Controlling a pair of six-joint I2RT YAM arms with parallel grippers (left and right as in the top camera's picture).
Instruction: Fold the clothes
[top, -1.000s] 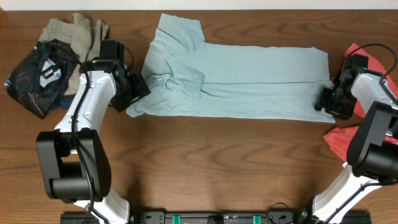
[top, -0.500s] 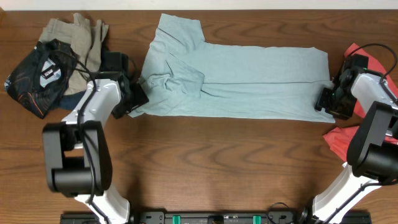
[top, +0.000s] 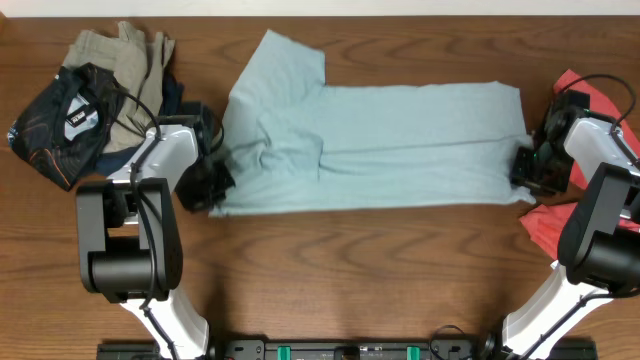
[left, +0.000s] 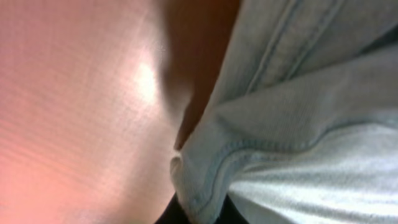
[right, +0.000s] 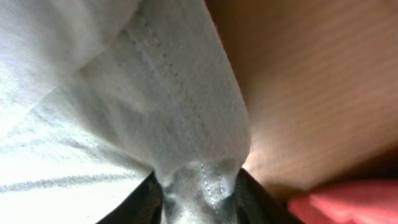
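Observation:
A pale blue-grey T-shirt (top: 400, 145) lies spread lengthwise across the table, folded in half, one sleeve sticking up at the back left (top: 285, 60). My left gripper (top: 212, 185) is shut on its front left corner; the left wrist view shows the stitched hem (left: 205, 186) pinched between dark fingers. At the other end, my right gripper (top: 524, 170) is closing on the shirt's right edge, whose seam (right: 202, 180) bunches between its fingers. A red shirt (top: 590, 100) lies under and behind the right arm, a strip of it showing in the right wrist view (right: 348, 208).
A heap of other garments sits at the back left: a khaki piece (top: 125, 55) and a black printed one (top: 60, 120). Bare brown wood (top: 350, 270) stretches along the front. The arm bases stand at the front left (top: 130, 270) and front right (top: 590, 250).
The left gripper has closed and the right one is closing on the blue-grey shirt's ends. The left one slid in under the corner, and the shirt's front edge has lifted and shifted slightly toward the front.

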